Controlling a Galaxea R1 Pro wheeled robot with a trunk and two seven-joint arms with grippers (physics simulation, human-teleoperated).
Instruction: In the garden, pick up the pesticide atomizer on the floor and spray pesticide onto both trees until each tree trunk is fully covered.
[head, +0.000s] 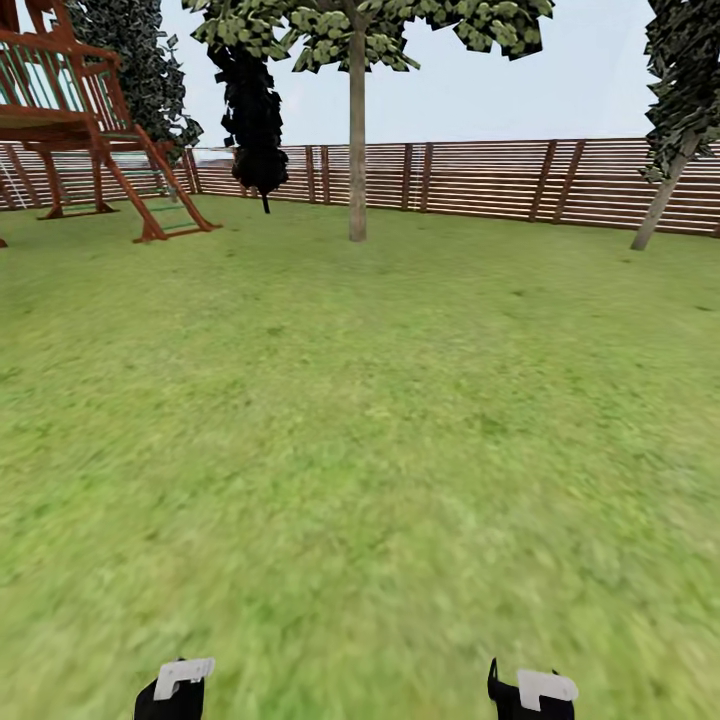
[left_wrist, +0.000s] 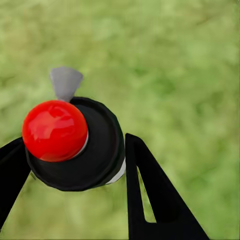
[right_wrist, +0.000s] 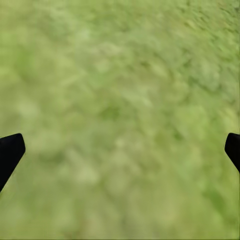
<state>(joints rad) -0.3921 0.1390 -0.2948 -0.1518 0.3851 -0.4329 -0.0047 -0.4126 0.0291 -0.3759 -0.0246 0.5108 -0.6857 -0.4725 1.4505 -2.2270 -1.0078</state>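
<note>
The pesticide atomizer (left_wrist: 70, 140), with a black round cap, a shiny red knob and a grey nozzle, sits between the black fingers (left_wrist: 150, 190) of my left gripper (left_wrist: 75, 150), which is shut on it above the grass. My right gripper (right_wrist: 122, 145) is open, its two black fingertips wide apart over bare lawn. Both grippers show at the bottom of the head view, left (head: 175, 688) and right (head: 532, 690). A tree (head: 357, 30) with a straight grey-brown tree trunk (head: 357, 150) stands far ahead by the fence. No white specks show.
The green lawn (head: 360, 420) stretches ahead to a brown slatted fence (head: 480, 178). A red-brown wooden play structure (head: 90, 130) stands at the far left. A black columnar tree (head: 255, 110) is beside it. A tree with a leaning trunk (head: 660, 200) stands far right.
</note>
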